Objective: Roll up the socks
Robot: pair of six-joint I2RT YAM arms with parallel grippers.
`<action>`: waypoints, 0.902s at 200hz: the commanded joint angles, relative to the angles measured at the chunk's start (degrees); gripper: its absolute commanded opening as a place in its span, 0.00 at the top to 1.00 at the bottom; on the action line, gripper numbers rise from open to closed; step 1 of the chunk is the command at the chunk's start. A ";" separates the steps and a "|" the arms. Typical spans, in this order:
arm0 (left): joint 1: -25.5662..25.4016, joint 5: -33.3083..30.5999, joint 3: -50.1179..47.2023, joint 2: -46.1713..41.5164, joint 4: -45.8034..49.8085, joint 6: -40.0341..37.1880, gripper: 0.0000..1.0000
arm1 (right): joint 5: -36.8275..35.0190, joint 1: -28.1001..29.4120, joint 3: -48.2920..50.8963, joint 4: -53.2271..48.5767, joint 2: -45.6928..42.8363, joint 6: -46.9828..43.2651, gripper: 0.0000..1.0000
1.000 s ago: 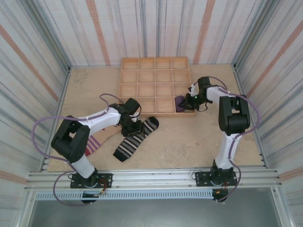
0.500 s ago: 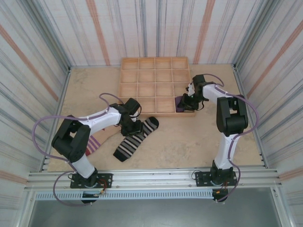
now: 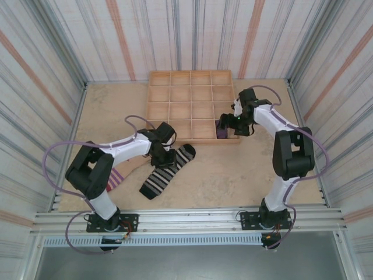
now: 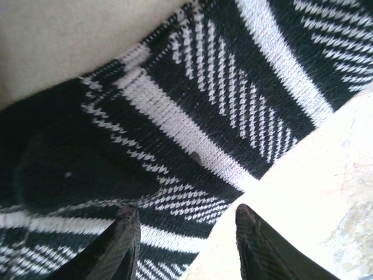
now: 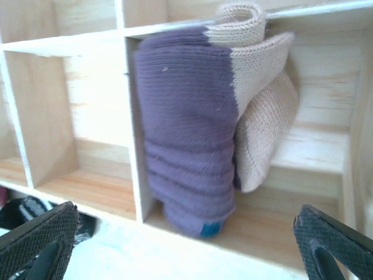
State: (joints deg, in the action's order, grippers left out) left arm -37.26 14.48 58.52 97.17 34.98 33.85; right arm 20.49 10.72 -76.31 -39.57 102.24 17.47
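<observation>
The pale tan table (image 3: 233, 175) carries a wooden compartment tray (image 3: 191, 102) at the upper centre of the top view. A black-and-white striped sock (image 3: 166, 175) lies flat at lower left of centre, with a beige sock (image 3: 132, 167) just left of it.

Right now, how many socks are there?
3: a black-and-white striped knit sock mid-table; a purple-and-tan sock rolled in the near-right compartment of the wooden divided tray; a beige-and-maroon sock left of the striped one, partly under the left arm.

rolled sock (image 5: 186, 134) sits in the near-right compartment of the tray (image 3: 175, 93); a flat sock (image 3: 166, 174) lies before it.
</observation>
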 commanded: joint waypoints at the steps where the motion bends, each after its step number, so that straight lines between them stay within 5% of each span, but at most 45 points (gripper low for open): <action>1: -1.03 -0.07 0.25 2.60 -0.38 0.74 0.54 | -2.58 1.02 2.22 -1.41 -6.53 0.45 0.01; 79: -7.91 0.93 3.62 8.05 -3.78 4.65 0.56 | -10.74 16.16 25.30 9.79 -27.09 12.10 0.06; 180: -15.16 4.48 28.33 22.54 -1.87 12.82 0.53 | -18.53 19.69 37.82 8.18 -43.23 24.26 0.07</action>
State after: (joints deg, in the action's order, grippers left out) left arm -52.16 18.57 82.65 117.43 30.22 44.18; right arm 5.08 30.00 -40.77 -30.09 63.20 37.54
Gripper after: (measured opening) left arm 0.446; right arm 0.931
